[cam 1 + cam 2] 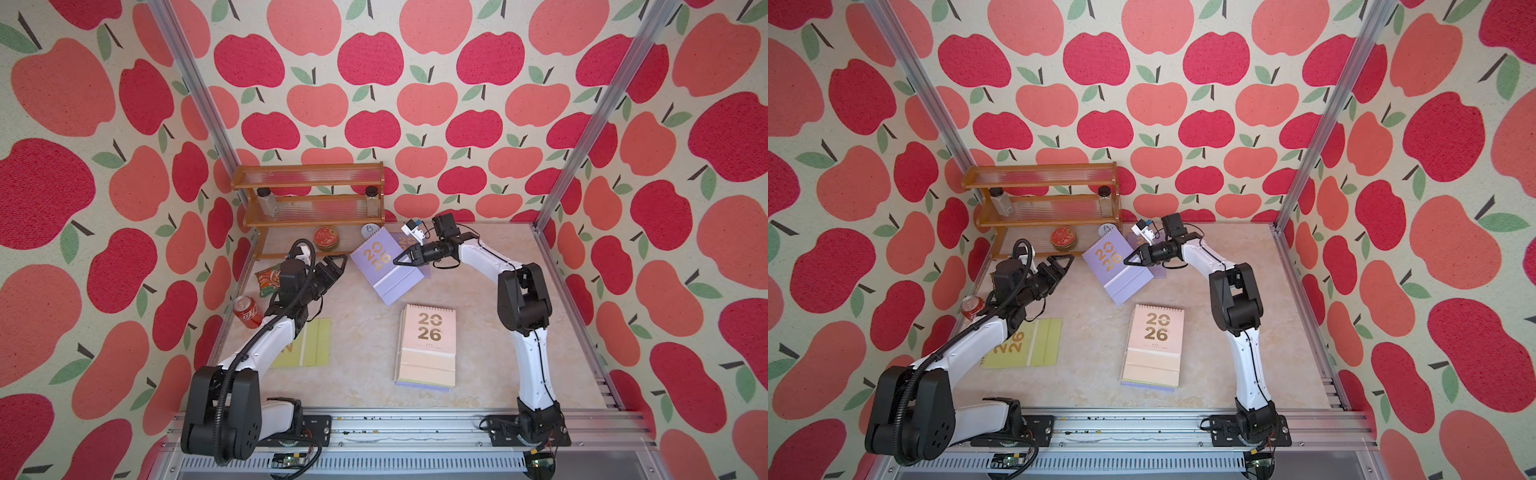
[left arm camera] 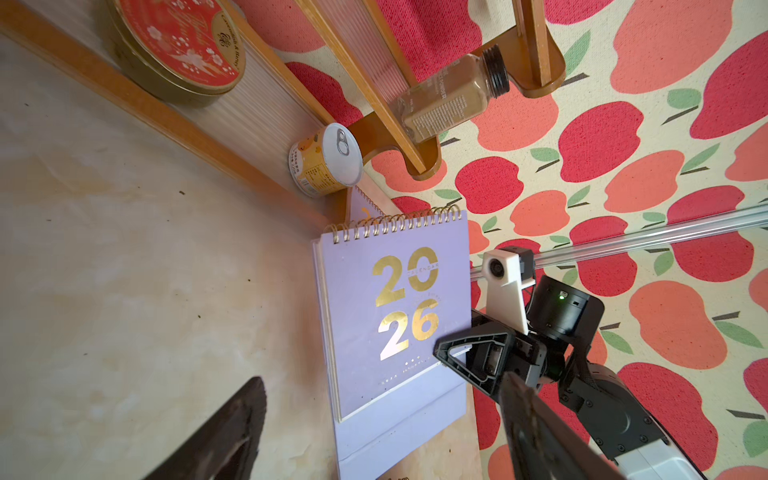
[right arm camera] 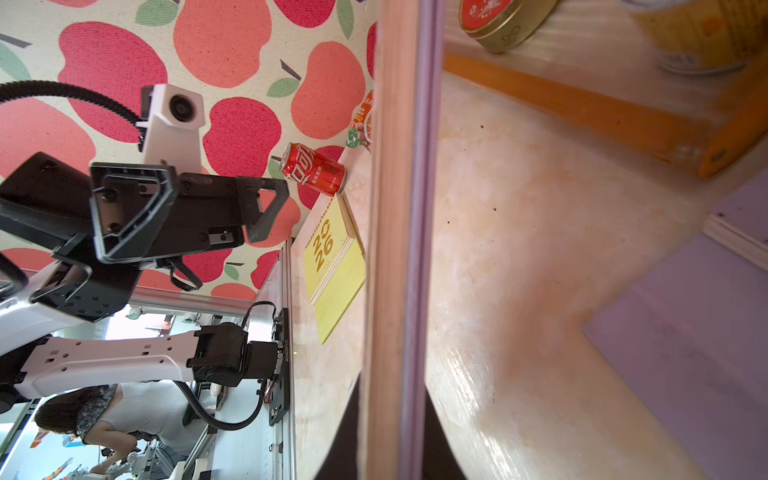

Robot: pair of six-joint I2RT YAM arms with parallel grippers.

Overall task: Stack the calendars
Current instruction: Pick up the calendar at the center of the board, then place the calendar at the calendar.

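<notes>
Right gripper [image 1: 400, 261] clamped on the edge of a lilac spiral-bound desk calendar [image 1: 381, 266], held at a slant over the marbled bench [image 1: 361, 332].
Its cover reads gold "2026" and a small "CALENDAR". The left gripper [image 1: 340, 262] is just beside it, jaws apart and holding nothing. A pale pink "2026" calendar [image 1: 428, 328] tops the mid-bench pile. The left arm covers part of a yellow-green calendar [image 1: 1038, 343]. A second lilac calendar [image 3: 685, 340] lies mostly hidden below.

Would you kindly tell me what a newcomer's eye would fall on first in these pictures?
First, the loud red-and-coral apple-print walls enclosing the table. Next, a lilac calendar with gold 2026 numerals, held tilted near the table's back by the right arm's fingers. Then the pink-topped calendar stack lying mid-table.
</notes>
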